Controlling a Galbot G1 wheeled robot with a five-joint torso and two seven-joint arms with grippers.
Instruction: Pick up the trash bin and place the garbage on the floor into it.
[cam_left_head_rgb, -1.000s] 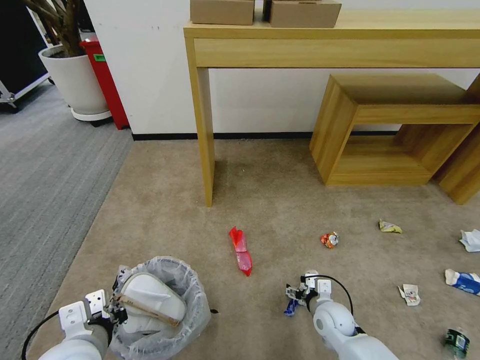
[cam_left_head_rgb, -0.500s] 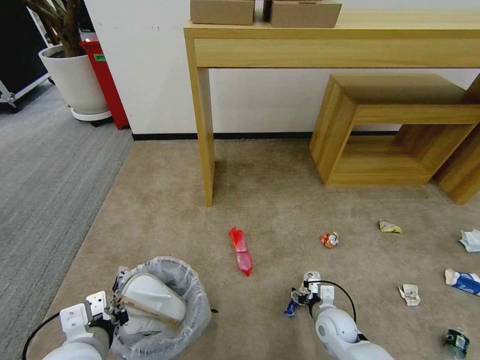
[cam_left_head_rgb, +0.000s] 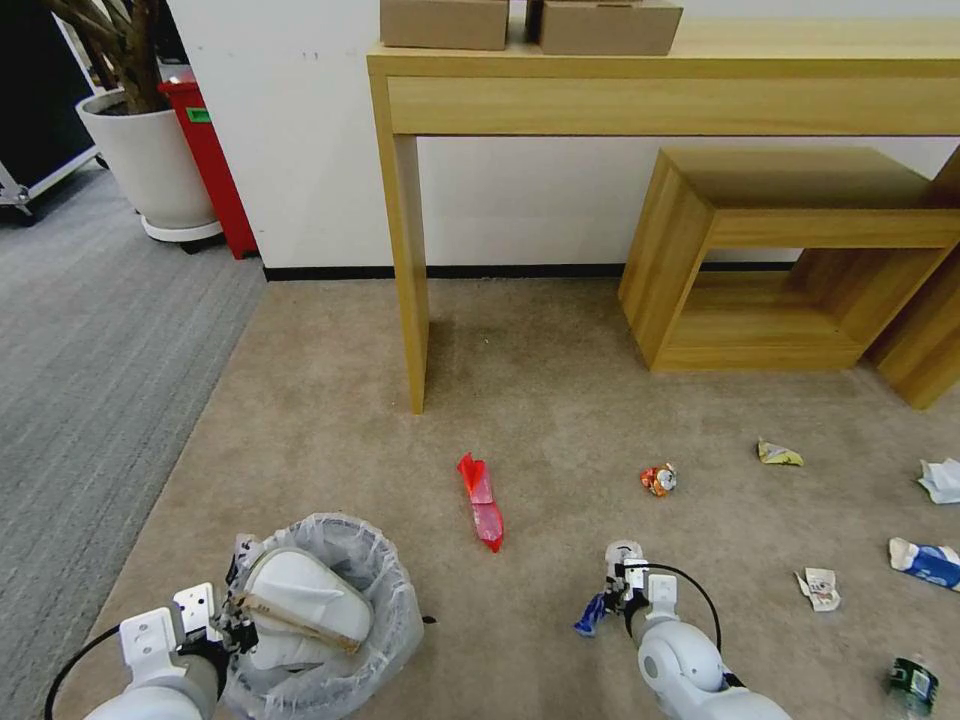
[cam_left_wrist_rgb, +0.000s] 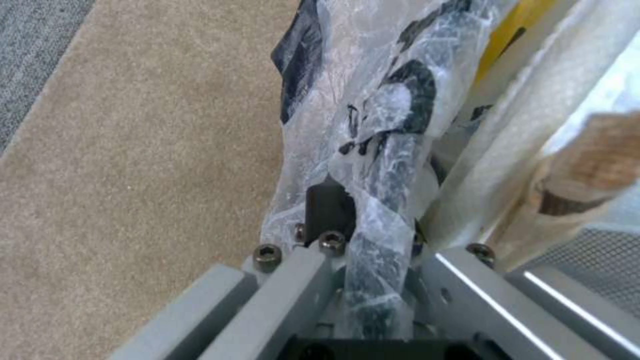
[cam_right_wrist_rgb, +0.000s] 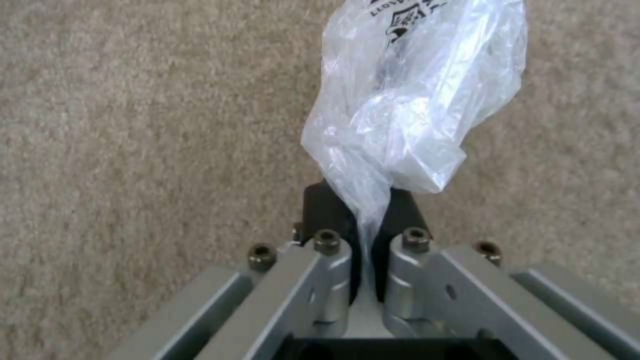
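The trash bin (cam_left_head_rgb: 390, 610), lined with a crinkled clear bag, is at the lower left with a white slipper (cam_left_head_rgb: 300, 595) inside. My left gripper (cam_left_head_rgb: 235, 615) is shut on its rim (cam_left_wrist_rgb: 373, 200). My right gripper (cam_left_head_rgb: 607, 598) is shut on a clear plastic wrapper with blue print (cam_right_wrist_rgb: 407, 100), held just over the beige floor (cam_left_head_rgb: 560, 400). Lying on the carpet are a red wrapper (cam_left_head_rgb: 481, 500), a crumpled red-orange wrapper (cam_left_head_rgb: 659, 480), a yellow wrapper (cam_left_head_rgb: 779, 454), white paper (cam_left_head_rgb: 941, 480), a blue-white carton (cam_left_head_rgb: 925, 562), a paper scrap (cam_left_head_rgb: 821, 588) and a green-labelled bottle (cam_left_head_rgb: 912, 685).
A wooden console table leg (cam_left_head_rgb: 410, 300) stands ahead, with a low open wooden stool (cam_left_head_rgb: 790, 250) to its right against the wall. Grey ribbed carpet (cam_left_head_rgb: 90, 350) runs along the left, with a white planter (cam_left_head_rgb: 150, 160) and a red box (cam_left_head_rgb: 210, 150) at the far left.
My right gripper has shifted a little to the right and closed on the plastic wrapper. The left gripper and the bin have stayed where they were.
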